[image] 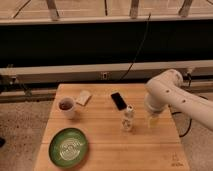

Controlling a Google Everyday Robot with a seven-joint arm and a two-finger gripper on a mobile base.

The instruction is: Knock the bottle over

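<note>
Your task is not done yet: the bottle point(128, 119) stands upright near the middle of the surface point(105, 160), so the whole knock is left to do. The claw point(153, 120) hangs well above the table at the bottle's 3 o'clock, near it but apart, with a strip of bare wood showing between them. You cannot tell whether the claw is released or clenched. It carries nothing that you can see. My reading is that you are still on the approach and a move down and 1 sideways push toward 9 o'clock remain.

The bottle is slim, clear-whitish plastic with a white cap and a pale label. It is tall for its narrow base, so it should tip readily if struck high, though it may slide on the smooth top if struck low.

The surface is light wood with a plain, even finish. The arm point(172, 95) above the claw is a rounded, glossy white shell.

Around the bottle you have:
- 1 flat black phone point(118, 100) at its 11 o'clock, near it.
- 1 white mug point(66, 106) at its 10 o'clock, well apart, rounded and dark inside.
- 1 small pale flat item point(84, 97) just beyond the mug, which I cannot identify.
- 1 round green plate point(68, 146) with a pale pattern at its 8 o'clock.
</note>
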